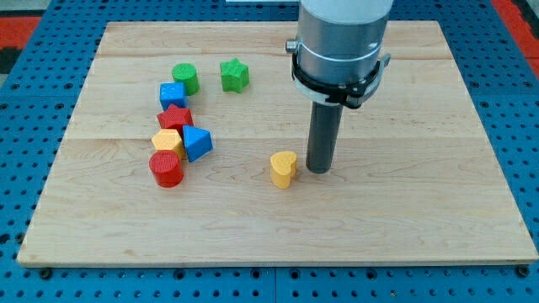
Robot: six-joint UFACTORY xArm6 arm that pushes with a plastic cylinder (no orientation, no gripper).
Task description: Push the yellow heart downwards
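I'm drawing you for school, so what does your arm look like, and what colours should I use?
Use grey and black. The top of my arm is a fat, smooth, light grey cylinder. A black ring clamp wraps its lower edge, with a small white piece on the view's right. Below hangs a straight, dark grey round rod, much thinner, ending in my tip. No cables or markings show.

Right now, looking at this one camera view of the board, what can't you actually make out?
- The arm above the grey collar: cut off by the view's top edge.
- Whether my tip touches the yellow heart: they sit close, tip at the heart's right, but one view can't settle contact.
- The yellow block in the left cluster: partly hidden by the red cylinder, so its lower edge is unclear.
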